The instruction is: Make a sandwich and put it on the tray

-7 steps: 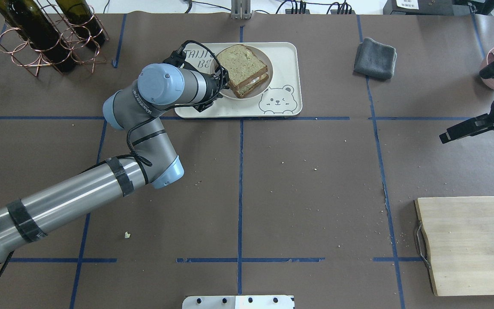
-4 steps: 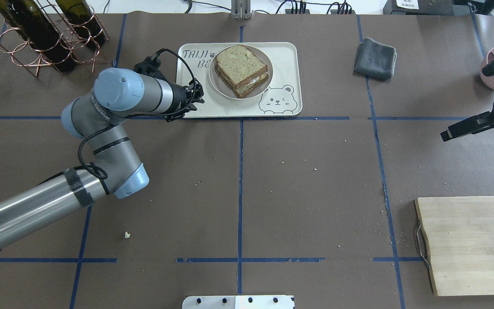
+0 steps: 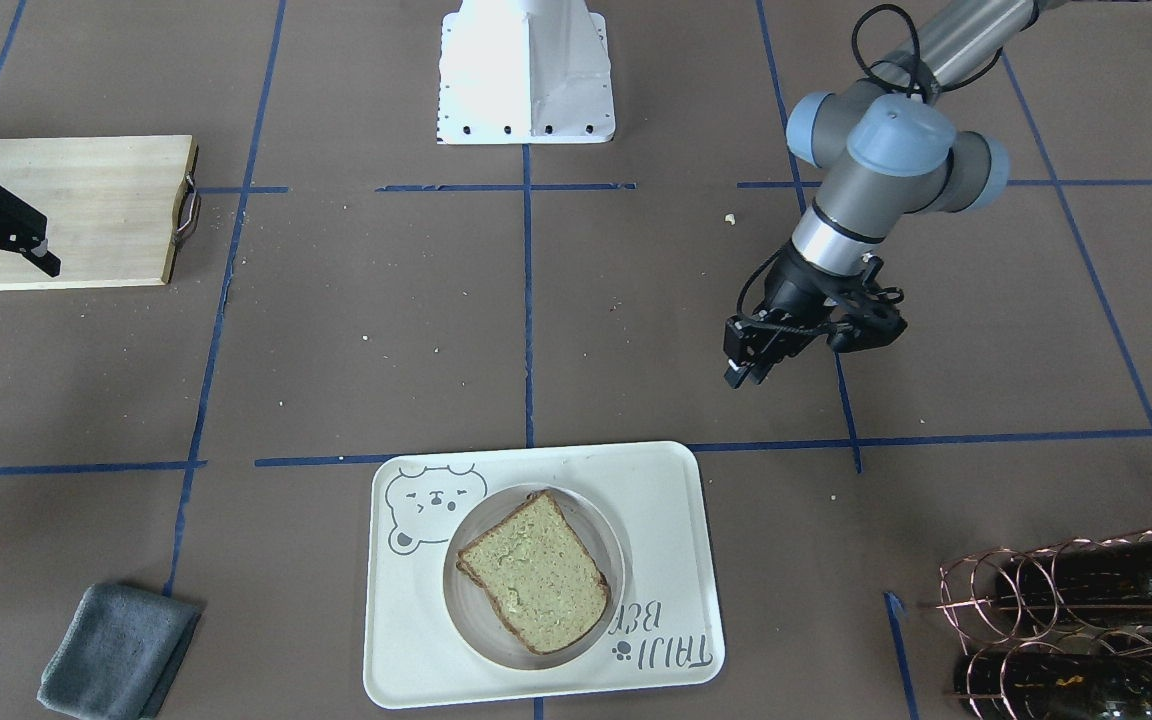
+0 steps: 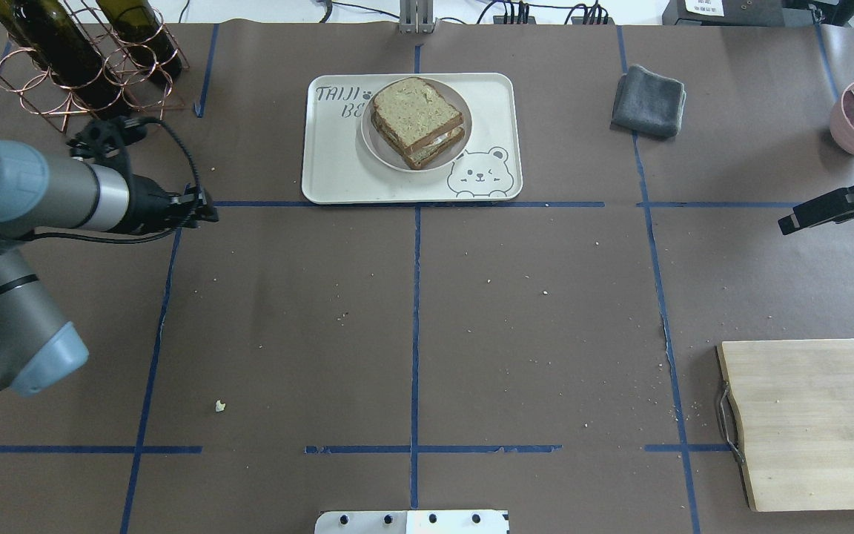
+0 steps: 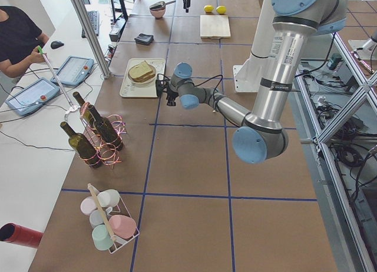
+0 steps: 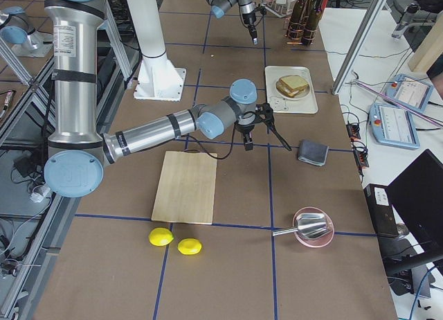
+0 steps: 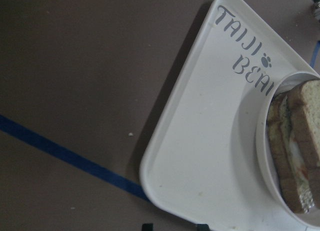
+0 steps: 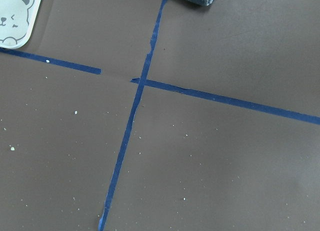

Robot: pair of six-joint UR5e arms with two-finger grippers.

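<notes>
The sandwich point(image 4: 417, 119), two bread slices with egg white showing between them, lies on a small round white plate point(image 4: 390, 160). The plate stands on the cream tray point(image 4: 338, 174) at the far middle of the table. It also shows in the front view point(image 3: 534, 583) and the left wrist view point(image 7: 295, 151). My left gripper point(image 4: 208, 211) is open and empty. It hangs over the bare table left of the tray, clear of it point(image 3: 739, 372). My right gripper point(image 4: 786, 224) is open and empty, far right over the table.
A grey cloth point(image 4: 649, 100) lies right of the tray. A wooden cutting board point(image 4: 820, 423) sits at the near right, with two lemons point(image 6: 160, 237) to the right of it. A copper rack with wine bottles point(image 4: 78, 59) stands far left. A pink bowl point(image 4: 853, 122) stands far right.
My left arm has pulled back from the plate and swung left, off the tray. The sandwich and plate stay on the tray. My right gripper has drifted slightly right.
</notes>
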